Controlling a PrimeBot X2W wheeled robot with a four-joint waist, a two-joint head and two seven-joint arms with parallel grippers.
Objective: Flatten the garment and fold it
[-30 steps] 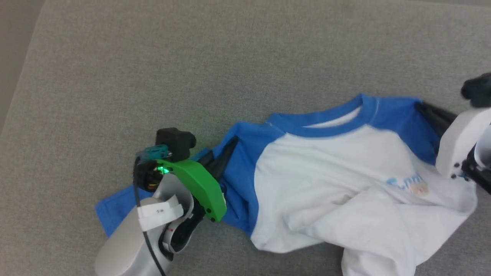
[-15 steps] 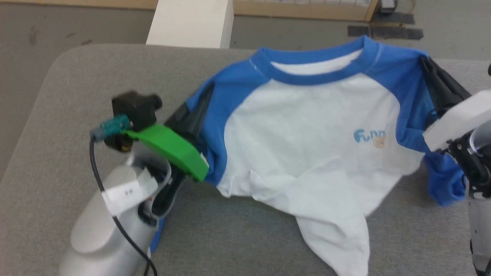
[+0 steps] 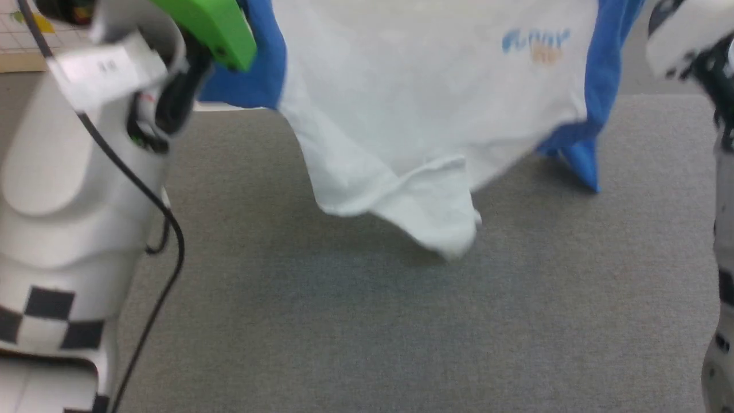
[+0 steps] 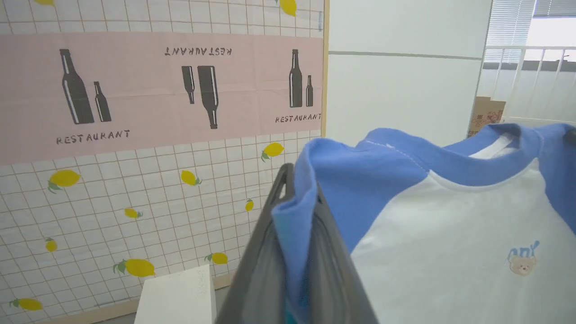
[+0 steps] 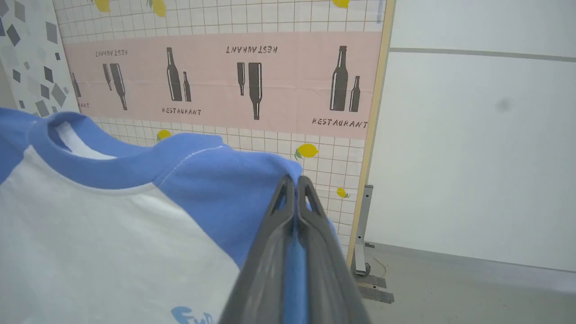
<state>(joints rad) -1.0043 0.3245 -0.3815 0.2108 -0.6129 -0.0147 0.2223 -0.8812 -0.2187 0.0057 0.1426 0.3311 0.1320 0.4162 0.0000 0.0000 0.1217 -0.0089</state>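
Aloft over one grey table [image 3: 367,321]: one garment [image 3: 424,115], white in the body, blue at the sleeves and neck band, stretched between two hands. Also in frame, one white box [image 4: 175,294] at the foot of a wall panel [image 4: 157,90] printed with bottles and lemons.

Left hand [image 4: 299,189]: clamped on a fold of blue shoulder cloth, fingers closed with the fabric pinched between them and bulging over the tips. Right hand [image 5: 296,182]: likewise closed tight on the opposite blue shoulder, with a strip of blue showing down the slit between its two dark fingers.

Both held high and well apart, fingers pointing forward toward the wall, neck band sagging between them. From the head camera, left forearm [image 3: 69,201] upright at the left edge under its green cover [image 3: 212,23], right arm [image 3: 719,172] upright at the right edge.

Hangs front-facing, small blue logo [image 3: 536,43] on the chest, one blue sleeve [image 3: 579,155] trailing low at the right. Lowest white corner [image 3: 453,235] close above the table; cannot tell whether touching.
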